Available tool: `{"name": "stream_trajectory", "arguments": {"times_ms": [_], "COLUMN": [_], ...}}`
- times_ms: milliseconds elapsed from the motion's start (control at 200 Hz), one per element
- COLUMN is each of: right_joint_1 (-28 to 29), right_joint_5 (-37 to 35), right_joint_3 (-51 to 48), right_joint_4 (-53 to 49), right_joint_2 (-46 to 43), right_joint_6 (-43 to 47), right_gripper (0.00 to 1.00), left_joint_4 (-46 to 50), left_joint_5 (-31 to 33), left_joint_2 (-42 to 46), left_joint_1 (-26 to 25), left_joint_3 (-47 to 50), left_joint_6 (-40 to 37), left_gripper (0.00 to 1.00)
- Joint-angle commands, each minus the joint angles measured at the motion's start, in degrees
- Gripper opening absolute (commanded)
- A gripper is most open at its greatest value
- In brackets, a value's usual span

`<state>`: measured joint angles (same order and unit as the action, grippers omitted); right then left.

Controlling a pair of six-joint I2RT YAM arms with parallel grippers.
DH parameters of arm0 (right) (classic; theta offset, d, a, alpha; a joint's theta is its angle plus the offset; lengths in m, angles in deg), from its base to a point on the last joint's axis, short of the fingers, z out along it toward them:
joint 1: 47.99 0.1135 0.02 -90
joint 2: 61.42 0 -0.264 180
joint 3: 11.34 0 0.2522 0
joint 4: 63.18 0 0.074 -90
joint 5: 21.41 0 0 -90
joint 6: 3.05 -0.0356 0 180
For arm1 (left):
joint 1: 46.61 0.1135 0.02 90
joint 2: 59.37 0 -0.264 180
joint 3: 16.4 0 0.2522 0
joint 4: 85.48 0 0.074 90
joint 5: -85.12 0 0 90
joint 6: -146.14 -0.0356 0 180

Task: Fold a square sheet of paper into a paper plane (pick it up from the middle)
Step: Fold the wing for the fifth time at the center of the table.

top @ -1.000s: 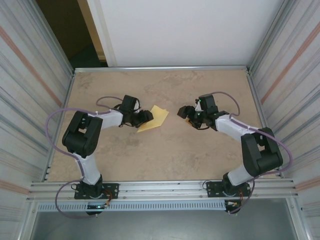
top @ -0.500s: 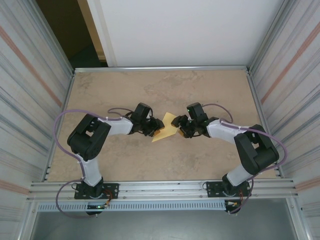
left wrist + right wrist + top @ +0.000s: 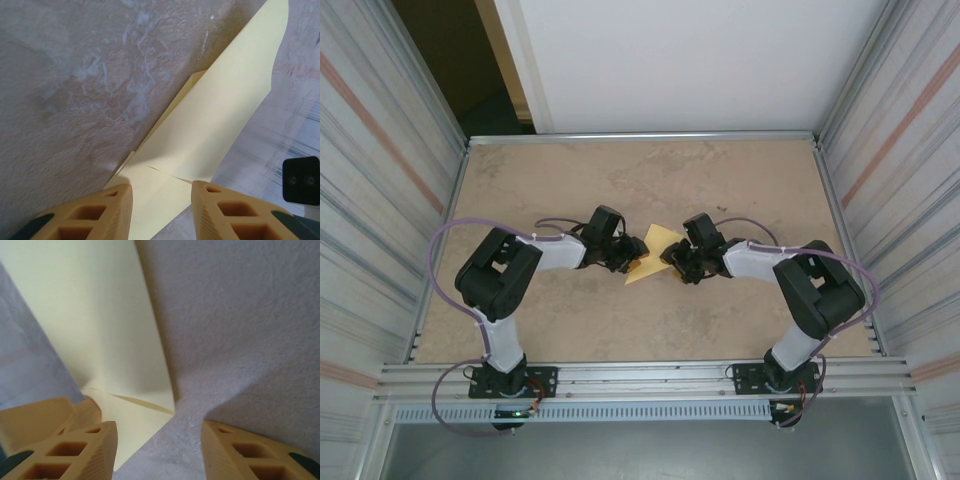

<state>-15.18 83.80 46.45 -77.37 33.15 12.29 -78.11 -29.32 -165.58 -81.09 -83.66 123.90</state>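
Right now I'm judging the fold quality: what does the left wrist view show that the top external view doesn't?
Left wrist: close up, the sheet of paper shows overlapped layers and a crease, with its near end lying between the open left fingers. Top external: both arms, with the left gripper and right gripper at the sheet from opposite sides, in the middle of the table. Shared: the pale yellow sheet lying on the mottled table.

No legible text, label, brand, number or sign on the yellow paper point(image 3: 651, 254), table point(image 3: 620, 170) or walls point(image 3: 380, 150).
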Motion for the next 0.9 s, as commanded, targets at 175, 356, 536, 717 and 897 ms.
{"name": "stream_trajectory", "arguments": {"times_ms": [175,356,536,717,897], "right_joint_1": [0.93,0.84,1.02,0.93,0.85], "right_joint_5": [-0.46,0.71,0.77,-0.27,-0.25], "right_joint_3": [1.23,1.49,0.56,-0.72,-1.29], "right_joint_4": [2.67,4.74,8.02,9.53,10.27], "right_joint_2": [2.13,3.13,1.5,-0.3,-0.59], "right_joint_6": [0.37,0.69,1.32,1.7,1.37], "right_gripper": [0.36,0.36,0.32,0.31,0.27], "left_joint_4": [4.64,3.98,3.9,3.93,3.9], "left_joint_5": [0.7,0.3,0.22,0.26,0.17], "left_joint_2": [-3.05,-3.14,-2.99,-3.0,-2.71], "left_joint_1": [-0.51,-0.46,-0.18,-0.07,-0.05], "left_joint_3": [1.97,2.23,2.5,2.64,2.47], "left_joint_6": [0.53,0.79,0.8,0.74,0.7], "left_gripper": [0.38,0.38,0.38,0.38,0.38]}}
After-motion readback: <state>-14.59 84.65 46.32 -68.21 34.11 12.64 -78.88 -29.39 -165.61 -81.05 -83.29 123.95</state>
